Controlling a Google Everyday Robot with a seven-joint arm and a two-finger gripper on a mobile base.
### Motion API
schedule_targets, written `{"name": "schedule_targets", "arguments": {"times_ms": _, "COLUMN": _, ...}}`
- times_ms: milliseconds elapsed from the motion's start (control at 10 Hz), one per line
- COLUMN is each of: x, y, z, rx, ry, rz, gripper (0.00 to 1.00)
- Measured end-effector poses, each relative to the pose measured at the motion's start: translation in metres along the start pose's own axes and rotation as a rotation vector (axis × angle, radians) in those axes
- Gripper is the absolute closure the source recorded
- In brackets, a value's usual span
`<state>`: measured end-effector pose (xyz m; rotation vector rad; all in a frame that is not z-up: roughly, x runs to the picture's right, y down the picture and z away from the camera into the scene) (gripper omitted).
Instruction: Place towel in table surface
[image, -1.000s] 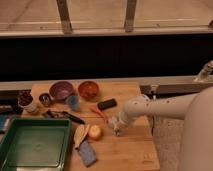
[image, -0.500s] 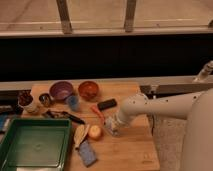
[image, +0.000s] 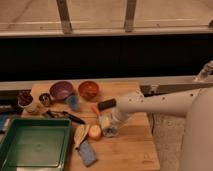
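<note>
**Mia:** What sits closest on the table (image: 135, 150)?

**Ben:** A green tray (image: 34, 147) fills the near left corner. Just right of it lies a blue towel (image: 88, 153), flat on the wood near the front edge.

**Mia:** And a bit farther back?

**Ben:** A yellow banana (image: 80, 134) lies beside an orange fruit (image: 94, 132). The gripper (image: 111, 129) hangs low just right of that fruit. It is near the towel but not touching it.

**Mia:** Are the jaws open?

**Ben:** Yes, they are partly open.

**Mia:** What is behind them?

**Ben:** A small blue cup (image: 73, 102) stands in the middle. Farthest back sit a purple bowl (image: 61, 90) and an orange bowl (image: 88, 89), side by side. The white arm (image: 160, 102) reaches in from the right.
</note>
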<state>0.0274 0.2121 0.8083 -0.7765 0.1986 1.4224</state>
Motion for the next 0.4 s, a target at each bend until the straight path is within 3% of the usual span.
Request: {"name": "schedule_targets", "arguments": {"times_ms": 400, "x": 0.0001, "y": -0.001, "z": -0.0002, "rx": 0.001, "ry": 0.0, "rz": 0.002, "gripper": 0.3}}
